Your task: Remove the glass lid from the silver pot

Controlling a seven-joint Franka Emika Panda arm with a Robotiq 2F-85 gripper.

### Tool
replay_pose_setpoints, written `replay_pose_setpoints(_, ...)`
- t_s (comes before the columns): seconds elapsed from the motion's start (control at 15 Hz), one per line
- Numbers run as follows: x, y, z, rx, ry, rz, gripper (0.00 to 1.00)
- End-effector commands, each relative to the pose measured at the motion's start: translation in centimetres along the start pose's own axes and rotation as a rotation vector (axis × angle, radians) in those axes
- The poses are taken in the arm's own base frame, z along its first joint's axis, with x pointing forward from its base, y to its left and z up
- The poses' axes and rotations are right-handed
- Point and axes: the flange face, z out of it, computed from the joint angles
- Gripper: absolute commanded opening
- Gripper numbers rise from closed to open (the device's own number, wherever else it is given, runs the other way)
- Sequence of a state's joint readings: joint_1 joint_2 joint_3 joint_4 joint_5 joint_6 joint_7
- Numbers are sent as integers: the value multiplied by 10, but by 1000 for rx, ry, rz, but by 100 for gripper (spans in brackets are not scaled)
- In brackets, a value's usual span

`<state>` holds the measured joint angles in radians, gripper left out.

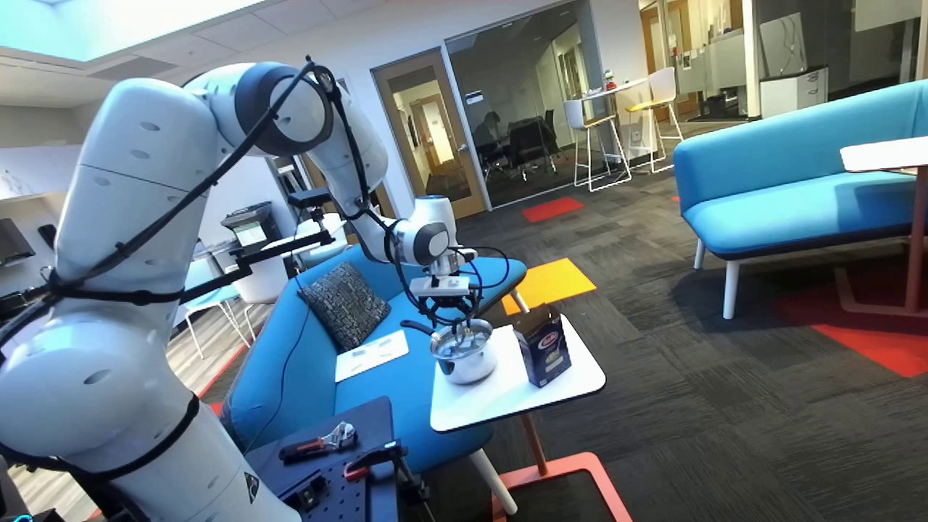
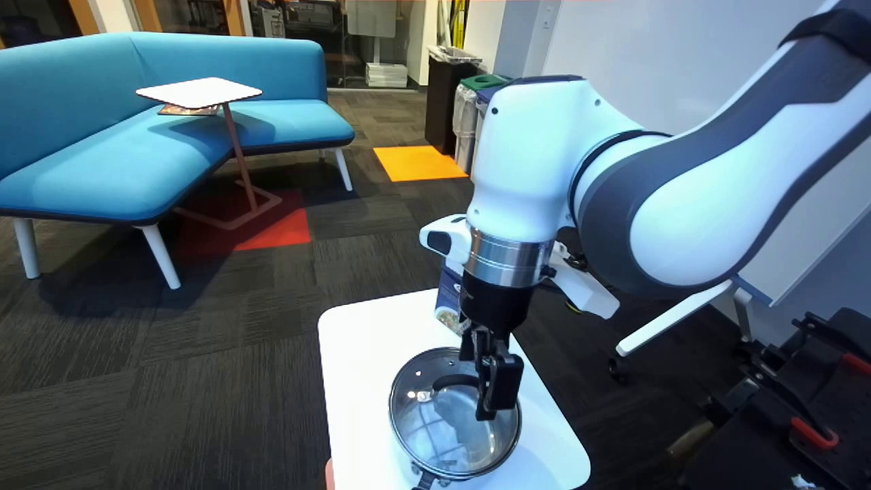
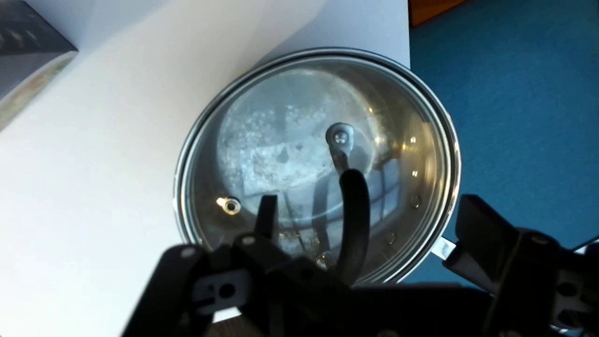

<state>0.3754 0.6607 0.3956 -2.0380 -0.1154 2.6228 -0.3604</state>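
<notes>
Gaping: pincer over glass lid | covered silver pot on white tabletop | blue sofa, dark carpet

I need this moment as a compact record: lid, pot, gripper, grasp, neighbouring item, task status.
Glass lid: on the silver pot
Silver pot: on a white table
Gripper: open, over the lid
Grasp: none; wrist view shows a gap on each side of the black lid handle
Neighbour: dark blue box, standing on the table, apart from the pot
Task status: lid not yet removed
</notes>
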Motion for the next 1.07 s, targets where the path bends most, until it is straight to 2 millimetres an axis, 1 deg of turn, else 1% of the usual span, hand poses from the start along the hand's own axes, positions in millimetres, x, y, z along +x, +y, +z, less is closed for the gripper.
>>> replay_pose_setpoints(0.0, 7, -2, 5, 8, 3, -19, 66)
replay_pose_setpoints(0.07, 7, -2, 6, 10, 4, -23, 56)
replay_pose_setpoints(0.2, 9, -3, 8, 12, 6, -27, 41)
replay_pose_setpoints(0.33, 10, -4, 9, 14, 7, -29, 27)
replay_pose_setpoints(0.53, 12, -3, 8, 12, 10, -27, 4)
replay_pose_setpoints(0.6, 12, -4, 7, 12, 11, -27, 1)
replay_pose_setpoints(0.67, 13, -4, 6, 10, 11, -27, 0)
replay_pose_setpoints(0.73, 13, -5, 4, 8, 12, -30, 4)
replay_pose_setpoints(1.0, 14, -3, -3, -5, 10, -30, 4)
